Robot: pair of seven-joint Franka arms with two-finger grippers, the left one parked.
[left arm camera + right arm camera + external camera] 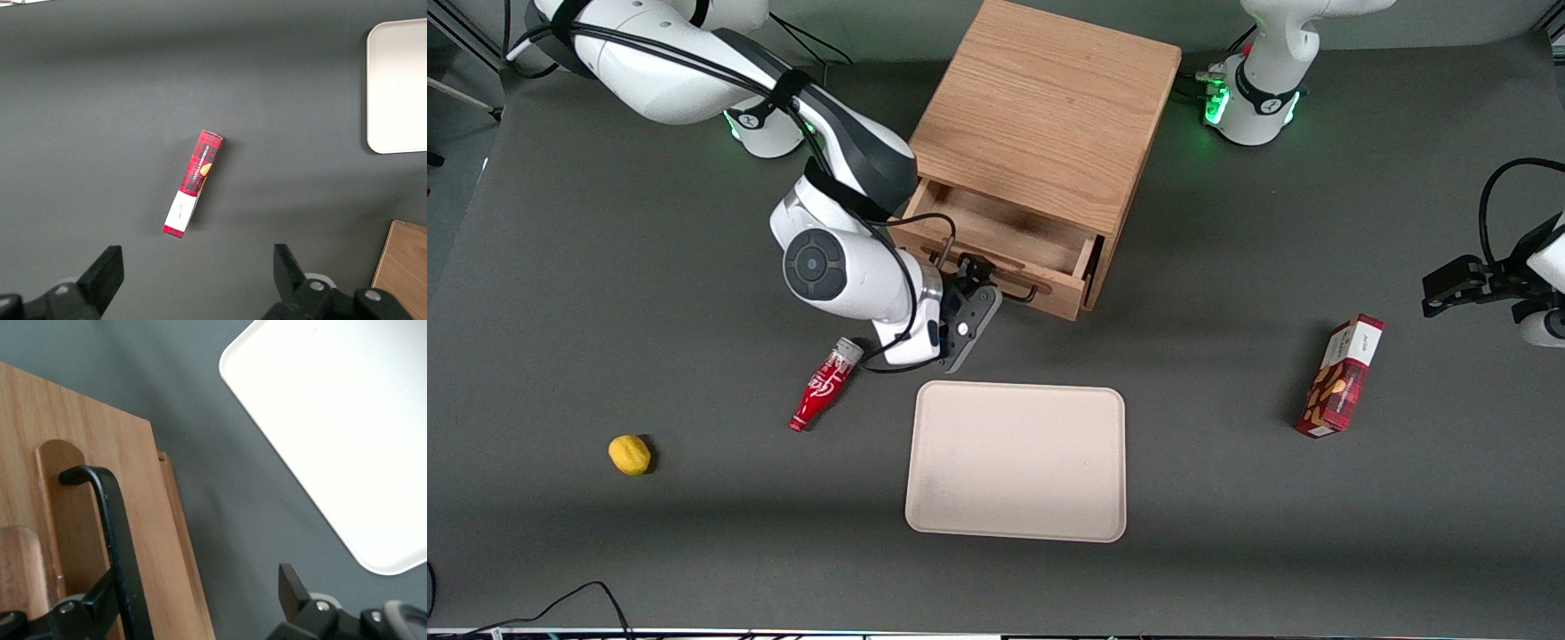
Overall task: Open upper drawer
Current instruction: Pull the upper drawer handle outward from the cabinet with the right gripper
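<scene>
Dark grey tabletop (605, 293) | light oak upper drawer (1009, 238) of our boxy wooden cabinet (1045, 116) stands pulled partway out | we see right gripper (983, 283) at its front, fingers (297, 590) spread, thin black wire handle (117, 533) between them, against one finger.

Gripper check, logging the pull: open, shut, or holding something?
Gripper: jaws open, straddling the upper drawer handle, not clamped on it; drawer already partly out.

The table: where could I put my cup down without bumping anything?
Bare patches: between the tray and biscuit box, and nearer the camera than the lemon. Crowded: the gripper at the upper drawer handle, with the bottle beside.
</scene>
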